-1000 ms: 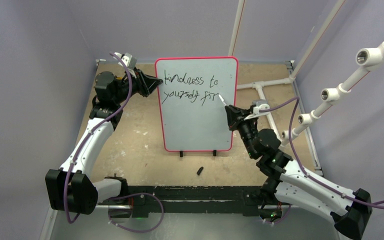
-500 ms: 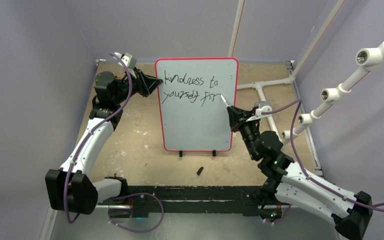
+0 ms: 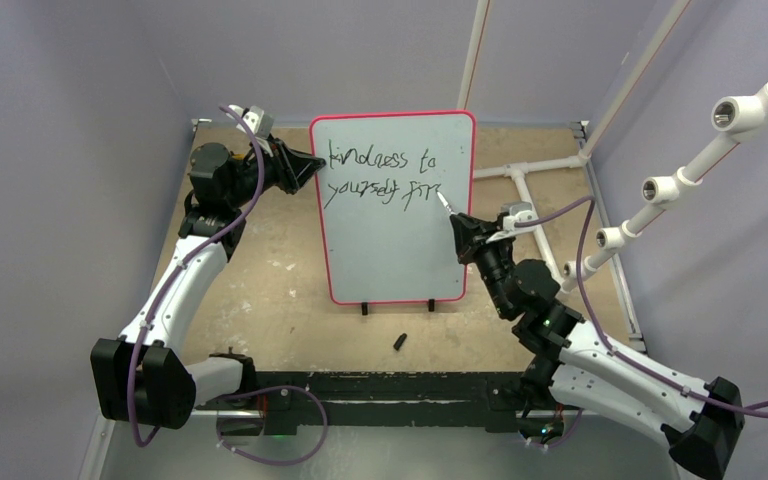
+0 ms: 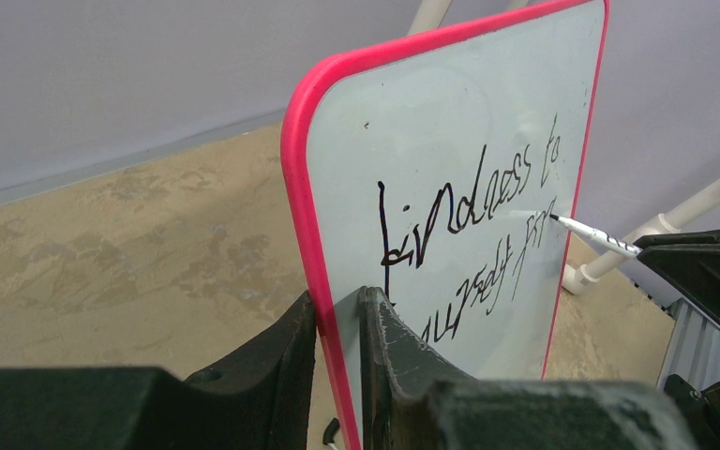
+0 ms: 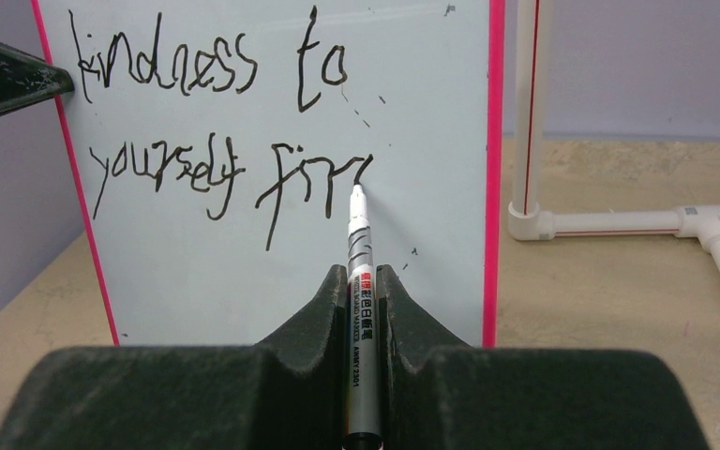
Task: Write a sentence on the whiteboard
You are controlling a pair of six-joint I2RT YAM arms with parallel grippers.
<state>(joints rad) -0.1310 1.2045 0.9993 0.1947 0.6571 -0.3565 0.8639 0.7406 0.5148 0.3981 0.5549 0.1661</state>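
- Lilac walls on every side, a scuffed tan bench (image 3: 260,270) below, and a white pipe frame (image 3: 545,165) lying off to the outer side of the right claw (image 3: 457,222).
- Pinches the red left rim of the whiteboard (image 3: 395,250) with the left claw (image 4: 337,311), one finger on the front and one on the back of the edge. Probably there to steady the upright board against the push of writing.
- Grips a marker (image 5: 362,309) in the right claw, pressed tight on the barrel, with the nib pointing straight ahead of the fingertips at the board face.
- Sets the nib at the tail of the last stroke. Cannot tell whether it touches or sits just off the surface.
- Finds the sentence (image 5: 220,169) directly ahead of the right claw and up to its left, in two black lines: "kindness to" above "yourself" and an unfinished last word.
- Judged close to done, with only the ending of that last word to add, rightward of the nib, where little board remains before the right rim.
- Leaves a small dark piece (image 3: 400,341), perhaps the marker's cap, on the bench in front of the board's feet, nearer the arm bases than either claw.
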